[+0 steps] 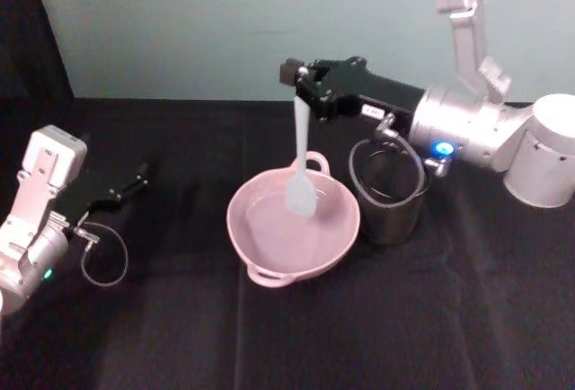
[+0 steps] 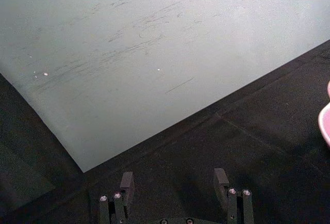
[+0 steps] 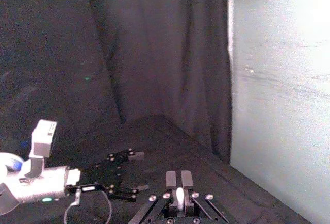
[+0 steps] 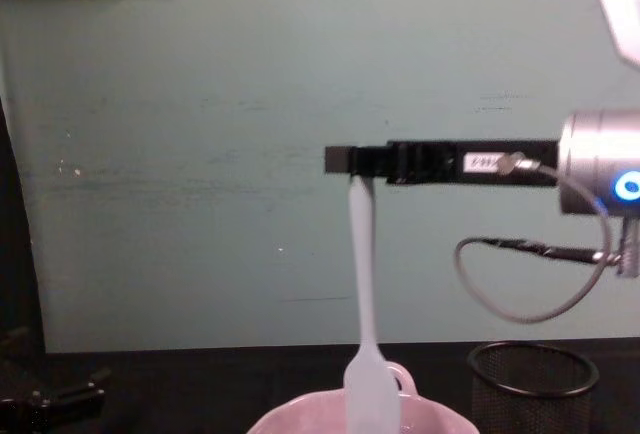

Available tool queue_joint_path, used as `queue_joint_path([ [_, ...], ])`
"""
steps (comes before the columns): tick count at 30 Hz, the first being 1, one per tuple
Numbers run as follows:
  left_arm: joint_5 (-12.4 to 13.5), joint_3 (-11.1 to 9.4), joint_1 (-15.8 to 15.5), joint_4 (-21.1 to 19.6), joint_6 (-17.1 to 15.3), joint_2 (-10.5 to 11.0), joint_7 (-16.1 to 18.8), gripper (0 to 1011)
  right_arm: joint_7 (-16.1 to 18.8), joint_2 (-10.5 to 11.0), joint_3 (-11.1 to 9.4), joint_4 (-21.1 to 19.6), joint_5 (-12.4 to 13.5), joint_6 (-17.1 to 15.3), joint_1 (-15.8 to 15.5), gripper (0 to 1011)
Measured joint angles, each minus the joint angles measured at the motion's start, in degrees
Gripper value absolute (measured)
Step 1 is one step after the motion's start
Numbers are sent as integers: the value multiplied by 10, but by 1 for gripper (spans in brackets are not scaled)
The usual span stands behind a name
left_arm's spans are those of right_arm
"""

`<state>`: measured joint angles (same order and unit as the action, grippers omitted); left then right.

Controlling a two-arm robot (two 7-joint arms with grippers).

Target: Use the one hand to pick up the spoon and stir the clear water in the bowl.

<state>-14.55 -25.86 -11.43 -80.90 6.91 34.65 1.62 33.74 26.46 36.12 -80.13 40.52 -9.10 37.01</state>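
Note:
My right gripper [image 1: 303, 82] is shut on the top of the white spoon's [image 1: 301, 161] handle, which hangs straight down from it. The spoon's flat head [image 4: 368, 394] reaches down inside the pale pink bowl [image 1: 260, 251], towards its far side. The clear water [image 1: 278, 228] shows only as a faint sheen in the bowl. In the right wrist view the fingers [image 3: 172, 178] are closed against the white handle [image 3: 179, 195]. In the chest view the right gripper [image 4: 350, 161] is high above the bowl [image 4: 290, 420]. My left gripper [image 1: 137, 178] rests open at the far left of the table.
A black wire-mesh cup [image 1: 388, 190] stands right beside the bowl, under my right wrist, and shows again as the mesh cup [image 4: 535, 379] in the chest view. A pale green wall [image 1: 225, 22] backs the black-clothed table [image 1: 359, 336]. The bowl's rim [image 2: 326, 120] shows at the right edge of the left wrist view.

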Motion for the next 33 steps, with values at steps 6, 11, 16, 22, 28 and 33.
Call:
queue_joint_path([
  [6, 0, 0, 0, 0, 0, 0, 0, 1011, 28, -28, 13, 44, -13, 22, 10, 64],
  [11, 0, 0, 0, 0, 0, 0, 0, 1011, 38, -46, 18, 67, -20, 27, 18, 64],
  [16, 0, 0, 0, 0, 0, 0, 0, 1011, 50, -67, 23, 99, -28, 33, 30, 64],
  [22, 0, 0, 0, 0, 0, 0, 0, 1011, 64, -93, 28, 151, -37, 41, 51, 64],
  [28, 0, 0, 0, 0, 0, 0, 0, 1011, 74, -116, 22, 208, -45, 55, 75, 64],
  [33, 0, 0, 0, 0, 0, 0, 0, 1011, 73, -121, 11, 233, -53, 61, 83, 64],
])
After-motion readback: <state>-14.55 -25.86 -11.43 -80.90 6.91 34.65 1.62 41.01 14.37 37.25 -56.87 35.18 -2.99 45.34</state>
